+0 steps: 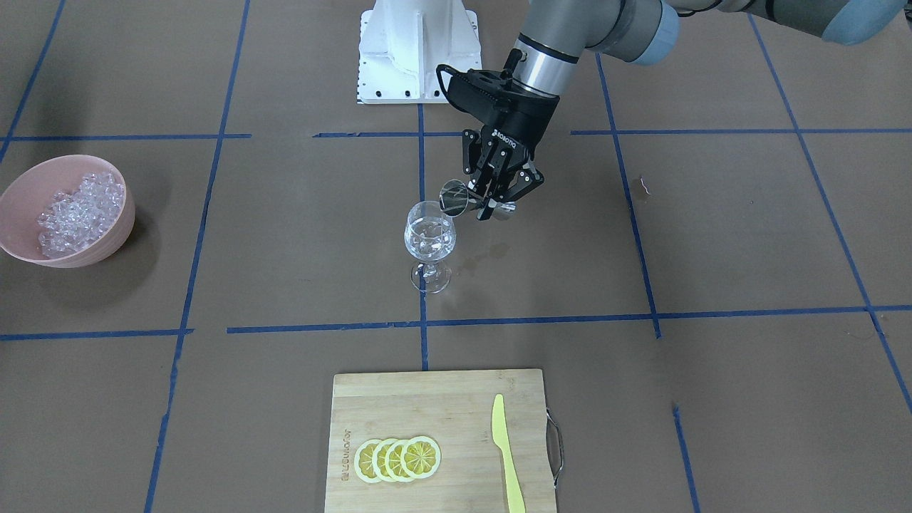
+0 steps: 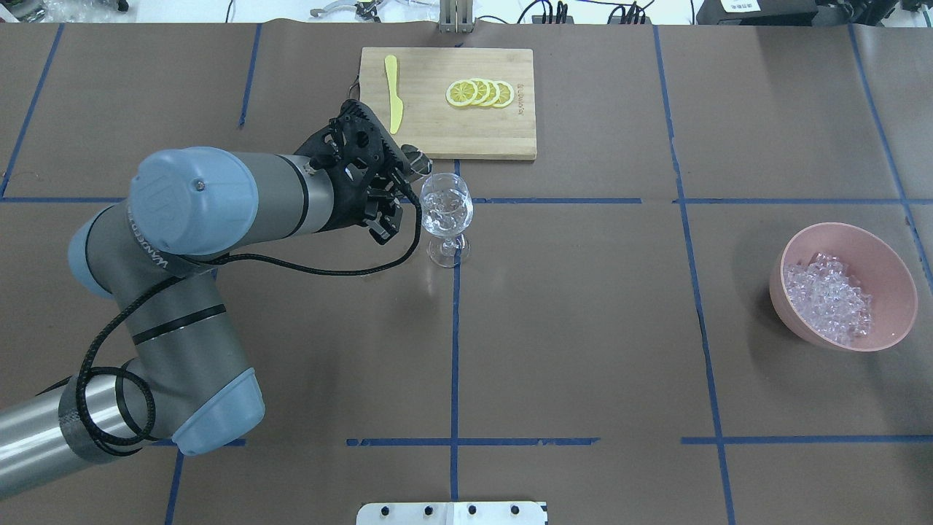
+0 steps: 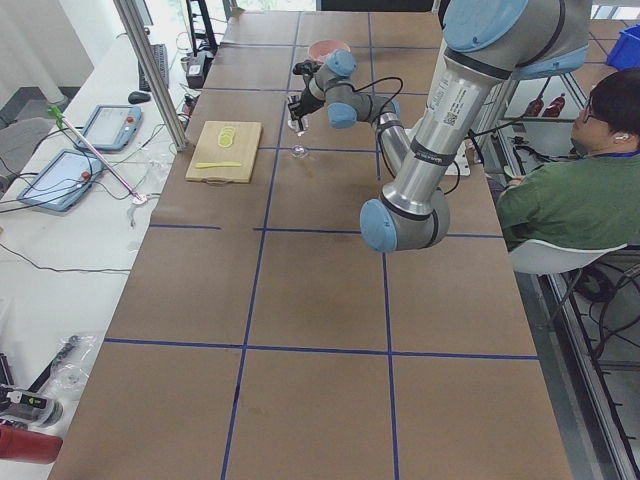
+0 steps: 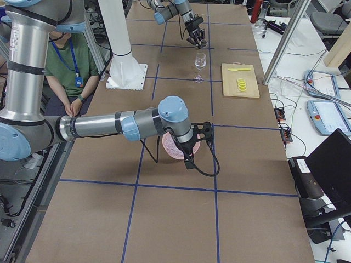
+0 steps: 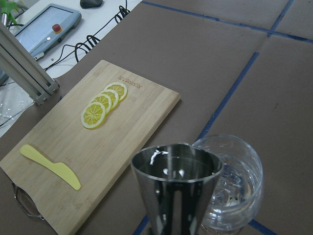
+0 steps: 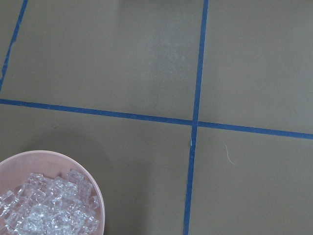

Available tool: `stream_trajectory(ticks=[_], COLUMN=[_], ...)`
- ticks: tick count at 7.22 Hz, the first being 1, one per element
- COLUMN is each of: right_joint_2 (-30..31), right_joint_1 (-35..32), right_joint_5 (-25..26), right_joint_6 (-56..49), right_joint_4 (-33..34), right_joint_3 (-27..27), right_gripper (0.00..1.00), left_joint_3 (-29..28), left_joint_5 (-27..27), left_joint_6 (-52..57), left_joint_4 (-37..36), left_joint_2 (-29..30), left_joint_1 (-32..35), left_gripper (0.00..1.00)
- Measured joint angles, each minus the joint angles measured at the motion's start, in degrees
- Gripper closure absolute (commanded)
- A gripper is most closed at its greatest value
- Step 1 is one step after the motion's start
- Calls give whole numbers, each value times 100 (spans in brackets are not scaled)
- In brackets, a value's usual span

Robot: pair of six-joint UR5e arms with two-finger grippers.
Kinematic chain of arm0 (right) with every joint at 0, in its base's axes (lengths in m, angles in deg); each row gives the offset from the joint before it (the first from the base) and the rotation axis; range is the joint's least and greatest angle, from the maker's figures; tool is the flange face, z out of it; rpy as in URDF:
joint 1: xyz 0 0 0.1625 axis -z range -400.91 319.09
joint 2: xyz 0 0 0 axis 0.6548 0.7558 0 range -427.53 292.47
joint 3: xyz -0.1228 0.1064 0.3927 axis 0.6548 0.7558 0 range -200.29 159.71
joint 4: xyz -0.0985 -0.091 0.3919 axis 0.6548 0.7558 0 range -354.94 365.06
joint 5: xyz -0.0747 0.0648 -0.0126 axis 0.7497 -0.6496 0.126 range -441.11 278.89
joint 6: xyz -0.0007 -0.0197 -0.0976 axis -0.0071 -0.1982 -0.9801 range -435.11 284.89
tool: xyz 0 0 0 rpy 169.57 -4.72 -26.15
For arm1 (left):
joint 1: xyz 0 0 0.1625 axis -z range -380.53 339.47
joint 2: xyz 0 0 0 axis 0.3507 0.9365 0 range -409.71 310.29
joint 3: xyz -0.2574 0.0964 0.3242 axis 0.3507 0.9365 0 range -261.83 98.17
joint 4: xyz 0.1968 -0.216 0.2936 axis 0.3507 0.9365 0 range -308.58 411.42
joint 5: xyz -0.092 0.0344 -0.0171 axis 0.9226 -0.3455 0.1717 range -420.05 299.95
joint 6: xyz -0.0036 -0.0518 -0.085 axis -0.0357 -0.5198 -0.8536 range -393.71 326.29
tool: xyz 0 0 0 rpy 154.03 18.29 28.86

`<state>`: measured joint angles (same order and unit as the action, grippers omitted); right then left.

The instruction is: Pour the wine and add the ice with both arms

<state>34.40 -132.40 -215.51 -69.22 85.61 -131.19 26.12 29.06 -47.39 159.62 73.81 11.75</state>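
Left wrist view: mid-pour, left gripper (image 1: 495, 203) clamped on shiny steel measuring cup (image 5: 176, 196) tipped at clear stemmed wine glass (image 1: 429, 235); clear ice chunks (image 2: 827, 299) wait in pink bowl (image 2: 878, 255), and right gripper (image 4: 189, 156), state unclear, probably scoops next.

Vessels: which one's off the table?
The steel cup, held by the left gripper beside the wine glass; glass and pink bowl stand on the table.

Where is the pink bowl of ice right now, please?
In the overhead view the pink bowl stands on the right side of the table, well apart from the wine glass.
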Motion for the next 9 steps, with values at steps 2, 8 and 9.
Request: stream_trajectory(ticks=[2,8,9], right_joint_2=[-1,2,2], right_joint_1=[0,0,0], right_joint_5=[1,-8,-8], right_joint_6=[-1,8,8], right_joint_4=[3,5,5], right_joint_3=[11,23,23], right_gripper=[0,0,0], left_joint_3=[4,73,81], left_joint_5=[-173,-609,-745], left_joint_6=[295,1474,1674], left_joint_4=[-330,-830,-901], left_joint_2=[126,266,275], left_joint_1=[-5,-31,-49], left_gripper=[100,100,100])
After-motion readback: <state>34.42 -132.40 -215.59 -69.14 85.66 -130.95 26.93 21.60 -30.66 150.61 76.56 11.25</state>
